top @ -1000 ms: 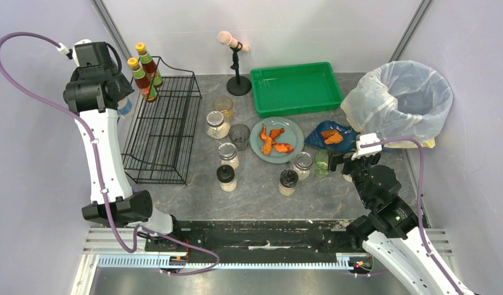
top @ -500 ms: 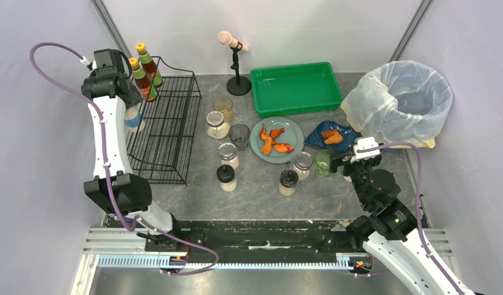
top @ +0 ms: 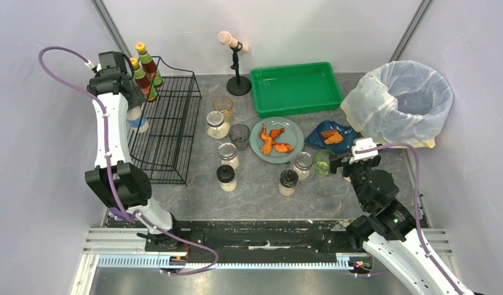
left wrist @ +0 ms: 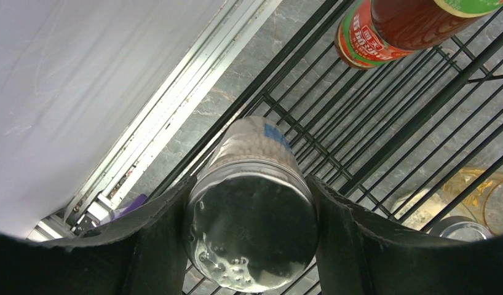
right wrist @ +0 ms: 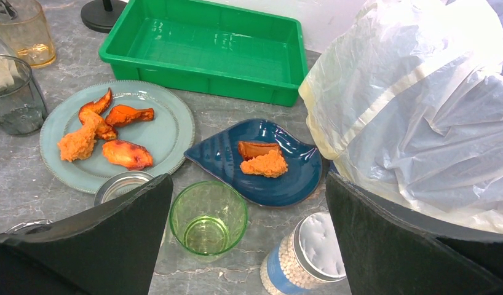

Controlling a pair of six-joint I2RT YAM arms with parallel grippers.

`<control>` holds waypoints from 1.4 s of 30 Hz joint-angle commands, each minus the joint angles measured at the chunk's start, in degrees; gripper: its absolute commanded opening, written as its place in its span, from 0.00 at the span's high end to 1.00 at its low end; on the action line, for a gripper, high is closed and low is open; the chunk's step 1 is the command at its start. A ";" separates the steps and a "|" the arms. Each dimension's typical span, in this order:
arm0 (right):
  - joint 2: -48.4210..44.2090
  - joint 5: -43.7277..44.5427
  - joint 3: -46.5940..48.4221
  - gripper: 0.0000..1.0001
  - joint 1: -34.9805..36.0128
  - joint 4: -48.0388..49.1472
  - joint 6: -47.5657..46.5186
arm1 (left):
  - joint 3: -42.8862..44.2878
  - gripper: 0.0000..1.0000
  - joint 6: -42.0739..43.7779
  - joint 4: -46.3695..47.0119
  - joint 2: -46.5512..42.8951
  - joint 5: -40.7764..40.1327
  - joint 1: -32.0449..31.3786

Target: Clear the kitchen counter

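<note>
The kitchen counter [top: 255, 193] is dark grey mottled stone and holds jars, glasses and dishes. My left gripper [top: 134, 109] is opening around a glass jar with a blue label [top: 137, 120] and lets it go at the left edge of the black wire rack [top: 166, 132]. In the left wrist view my left gripper [left wrist: 252, 209] has a finger on each side of the jar [left wrist: 252, 230]. My right gripper [top: 340, 163] is open and empty. In the right wrist view it [right wrist: 246, 184] hangs above a green glass [right wrist: 208, 216] and a blue-labelled jar [right wrist: 307, 255].
Two sauce bottles [top: 143, 75] stand in the rack's far corner. A grey plate with fried chicken [top: 292, 132], a blue dish with food [top: 318, 142], a green tray [top: 295, 89], a bag-lined bin [top: 403, 98], a stand [top: 238, 80] and several jars and glasses [top: 227, 153] sit on the counter.
My left arm has swung right, carrying the jar from beside the wall to the rack's left edge. My right gripper has barely shifted.
</note>
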 commanded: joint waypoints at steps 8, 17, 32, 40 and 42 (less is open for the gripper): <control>-0.70 1.18 1.25 0.02 0.29 1.34 -0.86 | -1.07 0.15 -1.54 1.15 -5.74 1.73 0.36; 0.12 3.53 4.92 0.02 0.32 -0.52 0.03 | -2.95 0.14 -0.31 1.24 -16.81 8.46 -1.15; 6.34 9.73 17.09 0.02 0.28 -12.19 8.03 | -13.47 0.14 2.02 6.11 -35.28 15.76 -21.98; 17.49 7.62 28.16 0.02 0.32 -27.93 19.86 | -25.38 0.14 0.17 14.92 -41.74 24.53 -32.01; 20.72 7.33 29.91 0.02 0.34 -31.43 22.62 | -28.22 0.14 -0.35 17.05 -42.84 26.29 -33.99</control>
